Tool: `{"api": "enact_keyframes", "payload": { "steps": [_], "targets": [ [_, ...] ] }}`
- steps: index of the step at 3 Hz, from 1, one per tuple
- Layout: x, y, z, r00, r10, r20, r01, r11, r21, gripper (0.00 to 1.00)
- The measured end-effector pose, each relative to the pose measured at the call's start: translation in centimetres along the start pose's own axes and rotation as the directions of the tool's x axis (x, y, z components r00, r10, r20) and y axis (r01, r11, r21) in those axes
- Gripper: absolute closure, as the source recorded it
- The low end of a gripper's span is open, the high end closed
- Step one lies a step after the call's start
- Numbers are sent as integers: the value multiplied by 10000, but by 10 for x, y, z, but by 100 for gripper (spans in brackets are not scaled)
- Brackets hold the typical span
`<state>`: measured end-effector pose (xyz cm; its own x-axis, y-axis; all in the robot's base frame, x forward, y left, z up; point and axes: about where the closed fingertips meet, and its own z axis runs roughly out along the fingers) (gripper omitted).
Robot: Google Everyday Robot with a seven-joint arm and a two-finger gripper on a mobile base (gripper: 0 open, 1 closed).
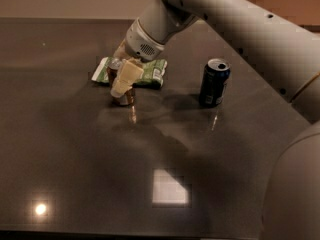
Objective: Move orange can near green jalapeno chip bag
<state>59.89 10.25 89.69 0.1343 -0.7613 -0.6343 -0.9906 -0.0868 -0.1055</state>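
**One orange can (128,99) released, green jalapeno chip bag (152,72) just behind**

The can stands upright on the bench (75,174), with the hand (122,90) open at it from above. At its 12 o'clock, just beside it, the bag lies flat. At 3 o'clock, well apart, stands a dark blue can (214,83), contents unseen.
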Motion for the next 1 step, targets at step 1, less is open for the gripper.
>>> {"api": "enact_keyframes", "payload": {
  "steps": [1],
  "targets": [
    [0,0,0,10000,-3,-2,3,10000,-5,0]
  ]
}}
